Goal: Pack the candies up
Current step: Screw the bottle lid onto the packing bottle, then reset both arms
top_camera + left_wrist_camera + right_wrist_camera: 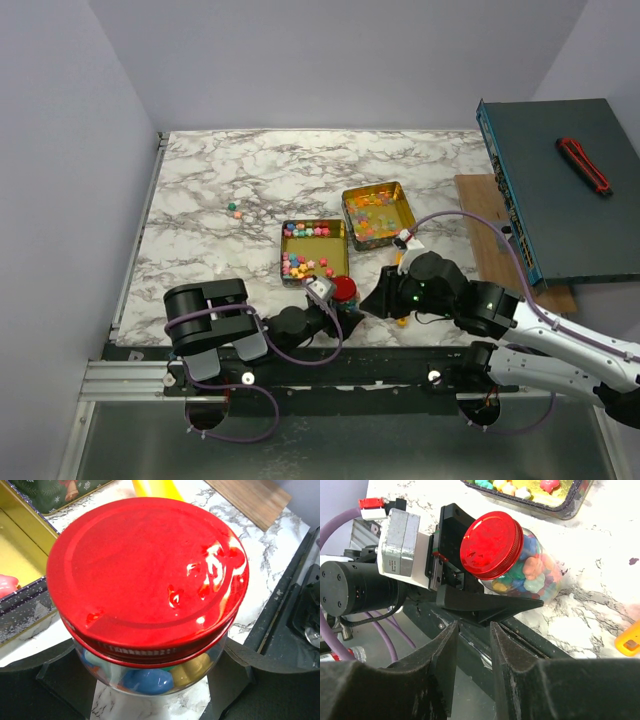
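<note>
Filling the left wrist view, a round red metal cap (145, 575) sits on a clear glass jar (200, 669), and blue and yellow candies (146, 680) show through the glass below it. The left gripper (150, 692) has its jaws clamped on the jar's sides, with black fingers (60, 685) showing at both lower corners. Behind lie a corner of a gold-lined rectangular tin (25, 550) and the tip of a yellow-orange plastic scoop (155, 487) on the white marble worktop (260, 545). In the right wrist view, the right gripper (474, 629) faces the capped jar from just beside it, its jaws slightly apart with nothing between them. The jar looks filled with pastel candies most of the way up to the cap. From above, the jar stands at the near edge of the worktop between the two arms. Many candies lie loose in the tin just behind it and in a second gold tin (372, 187) further back, with two strays (233, 210) well apart to the left. The packing looks only partly done: one jar is filled and capped, though I cannot tell whether the cap is screwed tight, and the sweets in both tins and the strays are not yet packed.
</note>
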Robot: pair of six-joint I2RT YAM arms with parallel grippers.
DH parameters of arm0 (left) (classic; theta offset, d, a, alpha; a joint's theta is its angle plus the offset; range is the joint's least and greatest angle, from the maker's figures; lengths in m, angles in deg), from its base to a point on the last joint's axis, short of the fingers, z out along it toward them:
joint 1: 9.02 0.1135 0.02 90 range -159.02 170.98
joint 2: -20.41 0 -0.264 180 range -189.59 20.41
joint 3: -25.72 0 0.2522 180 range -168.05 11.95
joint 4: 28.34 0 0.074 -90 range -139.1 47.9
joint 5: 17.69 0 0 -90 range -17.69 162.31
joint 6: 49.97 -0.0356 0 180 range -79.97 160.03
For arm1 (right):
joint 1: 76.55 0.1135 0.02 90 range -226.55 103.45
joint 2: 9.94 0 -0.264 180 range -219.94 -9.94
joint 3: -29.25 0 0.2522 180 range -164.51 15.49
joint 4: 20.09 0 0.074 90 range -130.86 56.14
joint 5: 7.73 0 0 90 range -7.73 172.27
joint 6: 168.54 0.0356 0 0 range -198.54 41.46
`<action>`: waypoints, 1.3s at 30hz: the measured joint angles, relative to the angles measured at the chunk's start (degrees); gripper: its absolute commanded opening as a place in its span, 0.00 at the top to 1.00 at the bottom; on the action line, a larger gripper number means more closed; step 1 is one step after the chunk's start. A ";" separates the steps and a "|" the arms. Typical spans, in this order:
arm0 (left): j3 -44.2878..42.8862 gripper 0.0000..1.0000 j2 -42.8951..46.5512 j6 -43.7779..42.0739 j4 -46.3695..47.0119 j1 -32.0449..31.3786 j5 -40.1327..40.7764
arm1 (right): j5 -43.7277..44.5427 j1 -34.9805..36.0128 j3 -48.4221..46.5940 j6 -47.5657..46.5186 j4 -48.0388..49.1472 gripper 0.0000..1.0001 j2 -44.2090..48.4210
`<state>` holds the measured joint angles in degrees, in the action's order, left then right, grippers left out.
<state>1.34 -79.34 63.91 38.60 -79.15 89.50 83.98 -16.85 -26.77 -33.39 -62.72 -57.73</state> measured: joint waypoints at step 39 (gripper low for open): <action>-2.95 0.01 20.87 -8.26 -33.66 -4.44 8.02 | 5.68 0.00 0.46 -1.70 -4.11 0.60 5.70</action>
<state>-1.61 -58.46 55.65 4.94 -83.58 97.52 89.66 -16.85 -26.31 -35.10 -66.83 -52.02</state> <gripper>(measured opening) 0.987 0.392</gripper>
